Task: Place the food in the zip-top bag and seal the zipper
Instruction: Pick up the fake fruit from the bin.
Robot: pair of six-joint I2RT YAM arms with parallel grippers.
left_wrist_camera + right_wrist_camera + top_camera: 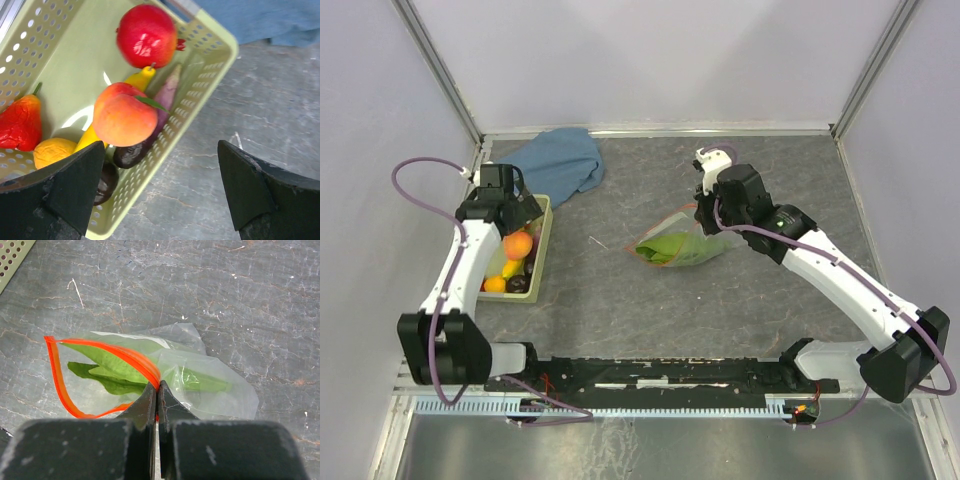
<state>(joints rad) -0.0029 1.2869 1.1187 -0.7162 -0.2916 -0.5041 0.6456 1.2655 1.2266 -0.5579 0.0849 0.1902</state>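
Note:
The clear zip-top bag point(685, 247) lies mid-table with a green leaf point(107, 372) inside; its mouth gapes open. My right gripper point(157, 387) is shut on the red-orange zipper strip point(120, 354) at the bag's edge. The rest of the food lies in the pale green basket point(210, 55) at the left: a red pomegranate point(146, 35), a peach point(122, 115), a yellow banana point(141, 80), a red pear point(20, 125), an orange fruit point(52, 151) and dark purple pieces point(131, 154). My left gripper point(160, 192) is open above the basket's right rim and holds nothing.
A blue cloth point(560, 160) lies at the back, beyond the basket point(542, 240). Grey walls enclose the table on three sides. A black rail point(660, 372) runs along the near edge between the arm bases.

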